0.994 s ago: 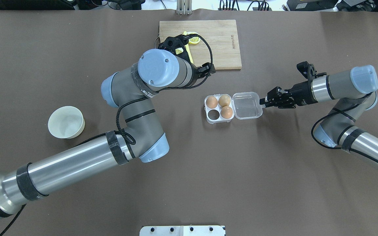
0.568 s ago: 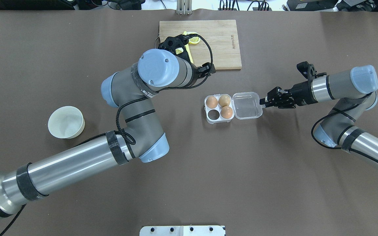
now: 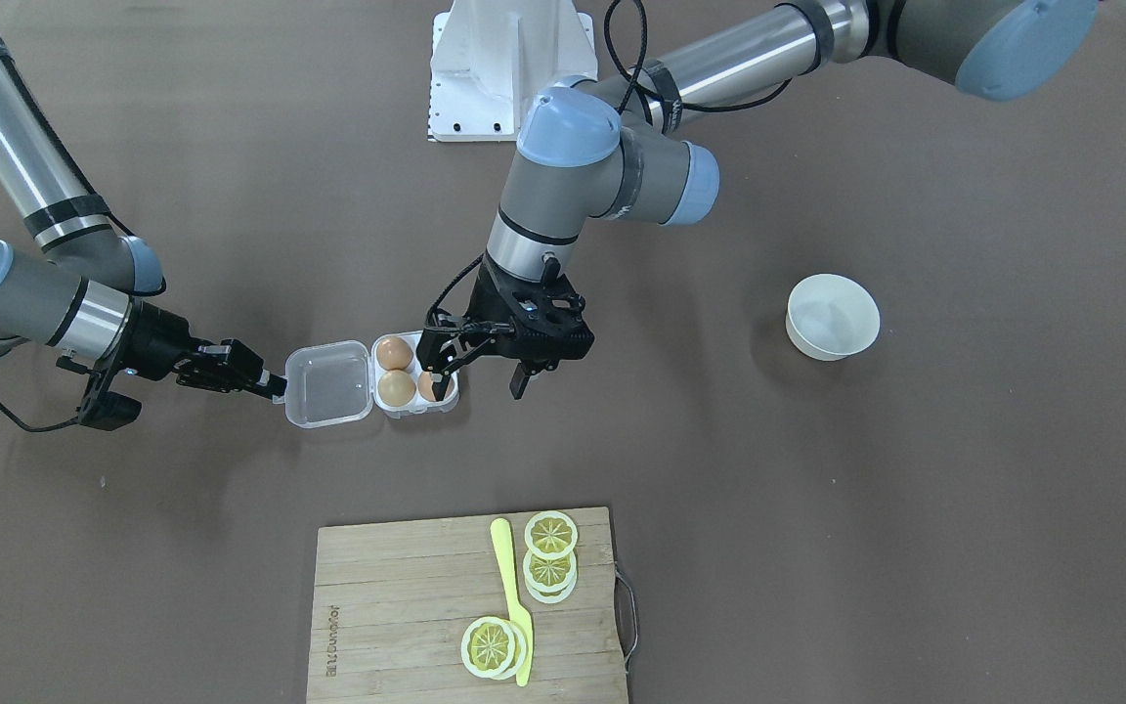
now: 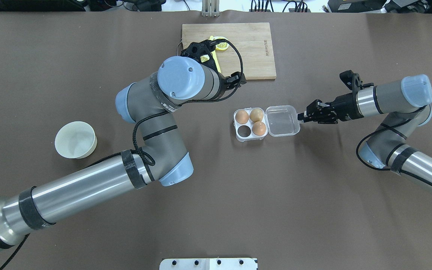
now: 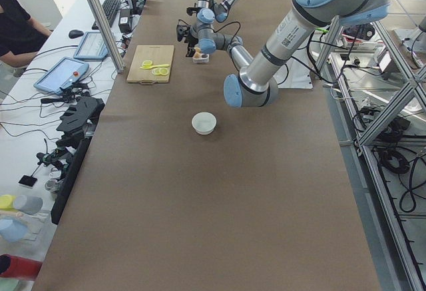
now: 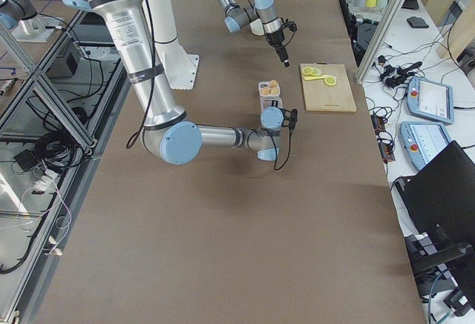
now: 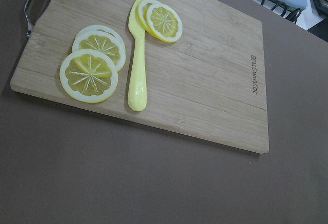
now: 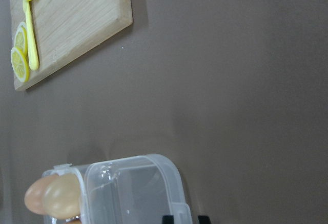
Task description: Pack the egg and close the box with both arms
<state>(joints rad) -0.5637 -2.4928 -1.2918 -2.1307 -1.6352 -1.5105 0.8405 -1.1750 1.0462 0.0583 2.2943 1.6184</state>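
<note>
Brown table (image 3: 817, 489). Front view: the box (image 3: 423, 408) lies open with 3 eggs (image 3: 393, 352) in its cells and 1 cell empty. The left gripper (image 3: 478, 381) hovers near it, spread wide and holding nothing. Overhead: the right gripper (image 4: 300, 116) meets the outer edge of the lid (image 4: 283, 120). Right wrist: fingertips (image 8: 166, 219) slightly apart; I cannot tell if they grip.

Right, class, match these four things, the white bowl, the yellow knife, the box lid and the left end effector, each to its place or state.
Things:
1. white bowl
2. yellow knife
3. box lid
4. left end effector

Places or states:
A. jaws apart, gripping nothing
B. lying on the wooden board
C. empty, standing by itself
D. swung open, lying flat

Pairs: 1-C, 2-B, 3-D, 4-A
</note>
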